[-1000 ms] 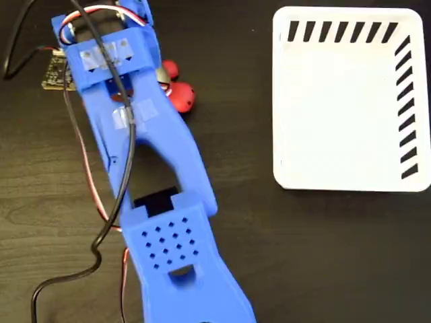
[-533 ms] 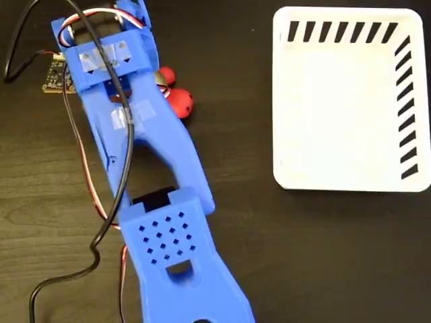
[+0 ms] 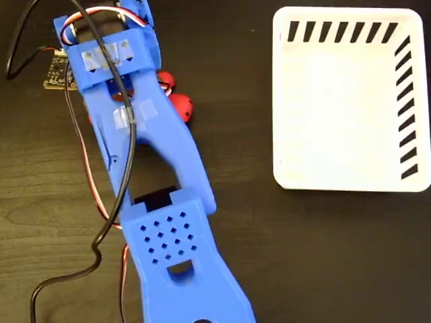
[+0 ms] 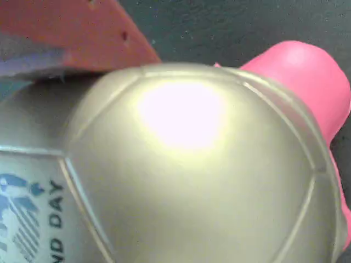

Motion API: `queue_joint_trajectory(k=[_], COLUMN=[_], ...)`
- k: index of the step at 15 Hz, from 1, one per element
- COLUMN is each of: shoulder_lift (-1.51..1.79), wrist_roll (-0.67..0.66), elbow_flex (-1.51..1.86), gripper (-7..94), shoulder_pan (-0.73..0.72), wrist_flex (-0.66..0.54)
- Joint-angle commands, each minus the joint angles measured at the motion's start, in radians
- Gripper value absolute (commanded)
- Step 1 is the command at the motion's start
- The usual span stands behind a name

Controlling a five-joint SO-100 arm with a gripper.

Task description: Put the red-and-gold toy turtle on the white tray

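One blue arm (image 3: 151,175) stretches from the bottom of the fixed view up to the upper left, and its gripper (image 3: 111,50) sits directly over the red-and-gold toy turtle (image 3: 179,106), hiding most of it. Only two coral-red bits of the toy poke out just to the right of the gripper body: a rounded lump and a smaller knob above it. From the wrist view, the turtle's shiny gold shell (image 4: 181,175) fills almost the whole picture, pressed right up under the camera, with a pinkish-red limb at the upper right and part of a dark printed mark (letters reading "DAY") at the lower left. A reddish slab, which may be one finger (image 4: 71,33), lies against the shell at the upper left. Whether the jaws are parted or clamped on the toy cannot be told from either view.

The white tray (image 3: 337,121) lies well away to the right of the gripper on the dark table (image 3: 303,256), with black stripes along its top and right edges, and holds nothing.

Compared with a second ago, the red parts beside the gripper have shifted slightly left and down, tucked closer under the arm.
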Motion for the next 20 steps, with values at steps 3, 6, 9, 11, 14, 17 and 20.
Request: queue_joint_trajectory(k=[3, 6, 9, 11, 14, 17, 20], shoulder_lift=[0.245, 0.509, 0.712, 0.773, 0.816, 0.859, 0.838], wrist_roll=[-0.018, -0.031, -0.049, -0.058, -0.098, -0.215, -0.334], elbow_flex=[0.075, 0.123, 0.172, 0.204, 0.252, 0.261, 0.219], gripper=[0, 0, 0, 0, 0, 0, 0], shoulder_pan=[-0.025, -0.023, 0.0, 0.015, 0.067, 0.235, 0.442], wrist_flex=[0.018, 0.02, 0.025, 0.026, 0.028, 0.06, 0.06])
